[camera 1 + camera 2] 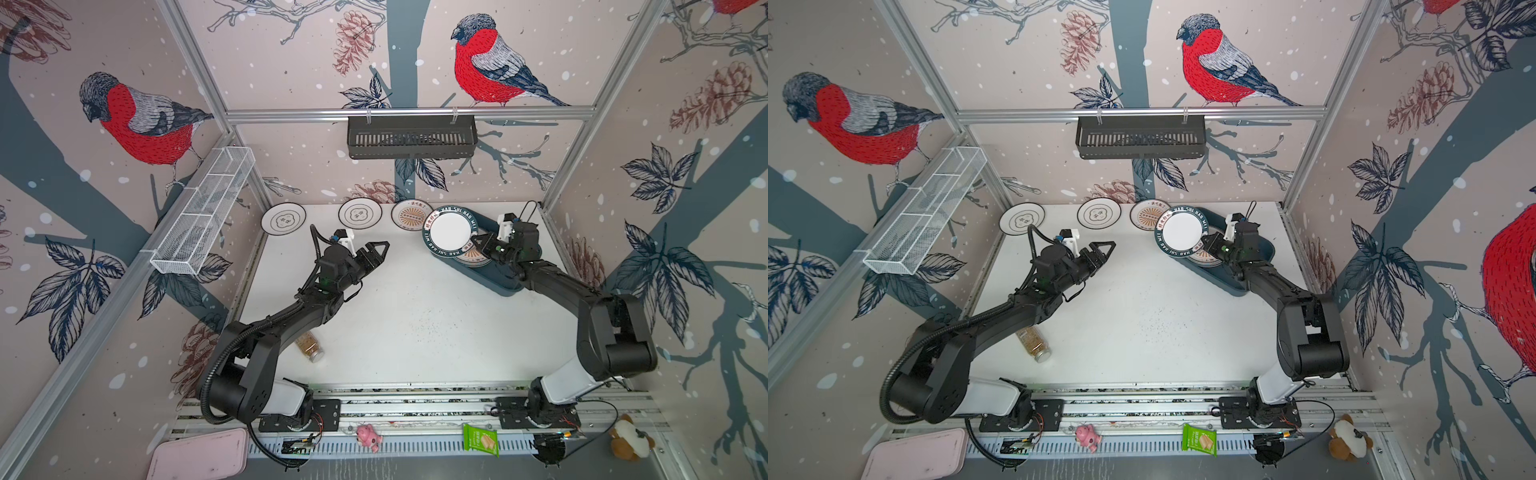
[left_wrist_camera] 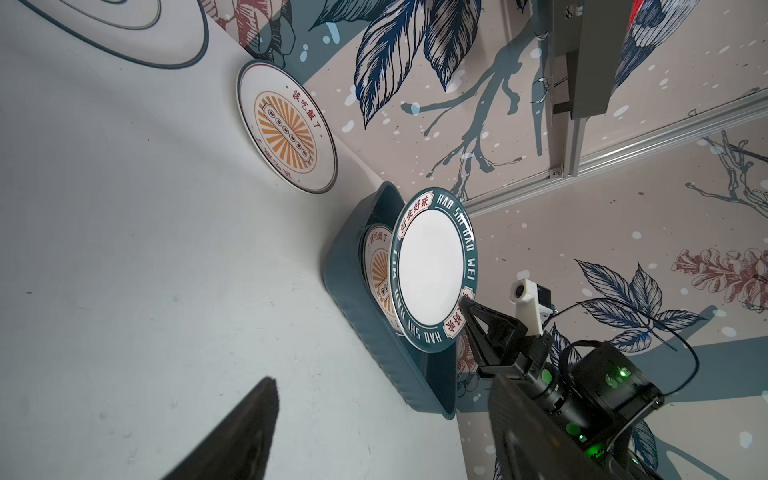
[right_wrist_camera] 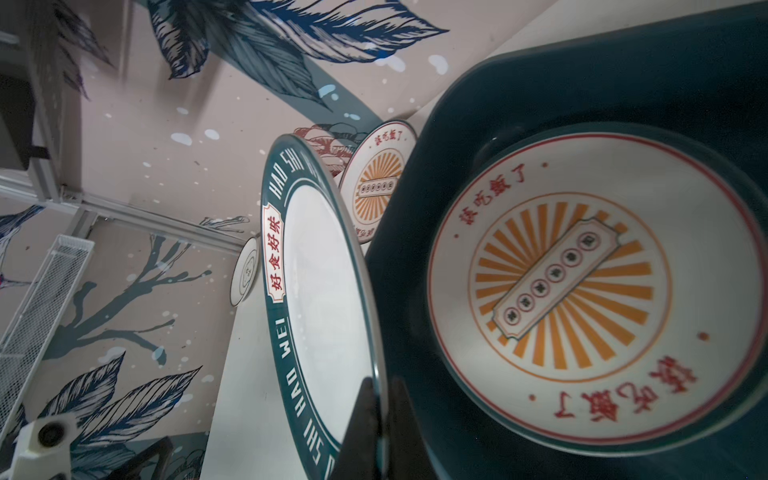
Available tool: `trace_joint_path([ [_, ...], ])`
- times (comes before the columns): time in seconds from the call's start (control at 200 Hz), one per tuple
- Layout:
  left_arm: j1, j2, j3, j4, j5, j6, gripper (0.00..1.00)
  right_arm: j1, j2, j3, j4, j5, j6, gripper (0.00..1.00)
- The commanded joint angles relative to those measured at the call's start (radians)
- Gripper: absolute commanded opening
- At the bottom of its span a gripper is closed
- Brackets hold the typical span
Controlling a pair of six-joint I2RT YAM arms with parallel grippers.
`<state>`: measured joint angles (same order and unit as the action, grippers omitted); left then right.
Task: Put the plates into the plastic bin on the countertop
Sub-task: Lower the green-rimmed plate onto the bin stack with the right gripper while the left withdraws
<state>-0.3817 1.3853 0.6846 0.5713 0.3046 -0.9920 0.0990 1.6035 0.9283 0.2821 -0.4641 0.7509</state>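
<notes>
My right gripper [image 1: 476,242] [image 3: 378,399] is shut on the rim of a green-lettered plate [image 1: 451,230] [image 1: 1181,230] [image 2: 432,274] [image 3: 324,299]. It holds this plate above the far-left end of the teal plastic bin [image 1: 498,282] [image 1: 1227,282] [image 2: 353,299] [image 3: 540,83]. An orange sunburst plate [image 1: 471,257] [image 3: 582,291] lies inside the bin. Another sunburst plate [image 1: 409,215] [image 2: 286,129] and two cloud plates [image 1: 360,213] [image 1: 283,218] sit along the countertop's [image 1: 415,324] back edge. My left gripper [image 1: 384,250] [image 2: 386,415] is open and empty above the middle of the countertop.
A spice jar [image 1: 309,347] lies under my left arm. A black slotted basket [image 1: 411,137] hangs on the back rail, and a white wire basket [image 1: 203,212] on the left rail. A pink tray [image 1: 199,455], a snack packet [image 1: 481,441] and toys lie past the front rail.
</notes>
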Motion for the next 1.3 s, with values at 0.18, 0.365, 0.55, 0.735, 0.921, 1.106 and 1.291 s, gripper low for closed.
trace_joint_path([
  [0.18,-0.002,-0.108,-0.026,-0.069,-0.117,0.083,0.83,-0.094,0.066,0.006,-0.027,-0.054,0.013,0.03],
  [0.365,-0.002,-0.136,-0.023,-0.075,-0.116,0.103,0.85,-0.138,0.084,0.006,-0.037,-0.056,0.006,0.03],
  [0.55,-0.002,-0.157,-0.015,-0.073,-0.139,0.123,0.87,-0.162,0.125,0.01,-0.037,-0.071,0.016,0.03],
  [0.735,-0.001,-0.145,-0.011,-0.053,-0.146,0.128,0.88,-0.161,0.164,0.018,0.005,-0.071,0.05,0.02],
  [0.921,0.001,-0.112,-0.001,-0.041,-0.137,0.124,0.88,-0.16,0.186,0.028,-0.005,-0.037,0.048,0.03],
  [1.106,0.003,-0.071,0.009,-0.023,-0.113,0.109,0.88,-0.16,0.204,0.047,-0.041,-0.018,0.033,0.06],
  [1.291,0.006,-0.051,0.014,0.001,-0.082,0.09,0.88,-0.161,0.218,0.067,-0.073,-0.002,0.022,0.13],
])
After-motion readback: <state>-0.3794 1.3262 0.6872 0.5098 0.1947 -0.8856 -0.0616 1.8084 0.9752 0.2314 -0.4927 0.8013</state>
